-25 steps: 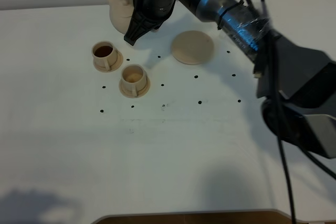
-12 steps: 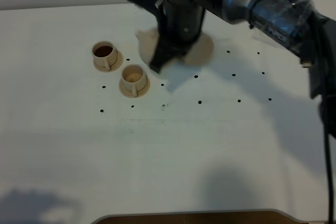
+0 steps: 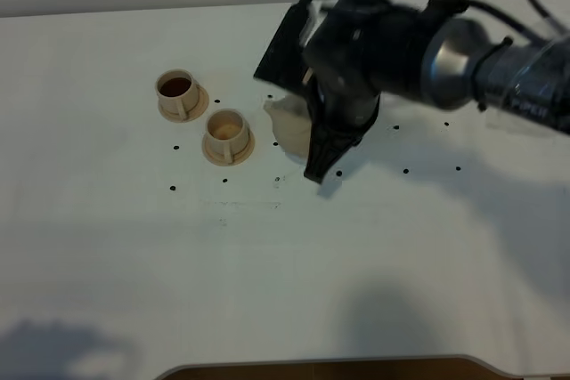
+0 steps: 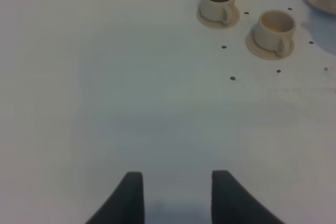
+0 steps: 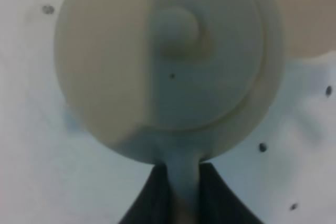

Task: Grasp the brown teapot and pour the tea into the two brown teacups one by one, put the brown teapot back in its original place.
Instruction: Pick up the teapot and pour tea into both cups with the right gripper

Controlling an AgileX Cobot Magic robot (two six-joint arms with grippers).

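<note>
From high up, the right gripper (image 3: pixel 317 169) is clamped tight on the handle of the brown teapot (image 3: pixel 287 126). The pot sits just ahead of its fingers, and I cannot tell if it touches the table (image 3: pixel 134 246). Beyond the spout stands the nearer teacup (image 3: pixel 227 135), pale inside. The farther teacup (image 3: pixel 178 93) holds dark tea (image 3: pixel 175 86).

In the left wrist view, the left gripper (image 4: pixel 176 198) has its jaws apart with nothing between them. Both cups lie well ahead of it, off to one side.

In the right wrist view, dark fingers (image 5: pixel 152 198) pinch the loop handle. The knobbed lid (image 5: pixel 178 30) is just ahead, and a tan saucer (image 5: pixel 310 19) lies beyond the pot.
</note>
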